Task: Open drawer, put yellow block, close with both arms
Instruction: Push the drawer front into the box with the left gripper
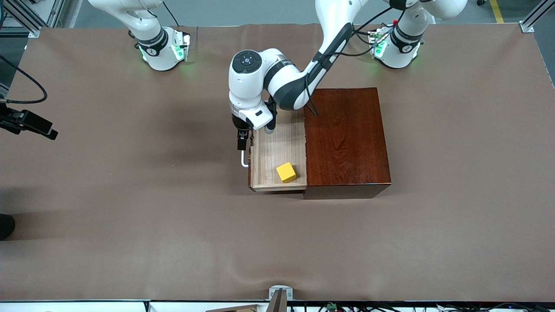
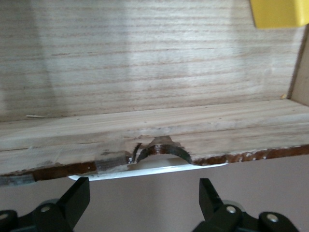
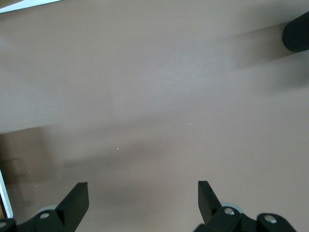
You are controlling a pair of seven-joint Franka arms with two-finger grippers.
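Observation:
The dark mahogany box (image 1: 347,138) stands mid-table. Its drawer (image 1: 277,147) is pulled out toward the right arm's end of the table. The yellow block (image 1: 286,172) lies in the drawer, in the corner nearer the front camera. It also shows in the left wrist view (image 2: 280,12). My left gripper (image 1: 244,145) is open, just above the white handle (image 1: 244,162) at the drawer front. In the left wrist view the gripper (image 2: 145,195) straddles the handle (image 2: 145,170) without touching it. My right gripper (image 3: 143,198) is open and empty over bare table; the front view shows it at the far left edge.
My right gripper, with its cable (image 1: 30,123), reaches over the table edge at the right arm's end. A dark rounded thing (image 1: 6,225) sits at the same edge, nearer the camera. A dark cylinder (image 3: 297,31) shows in the right wrist view.

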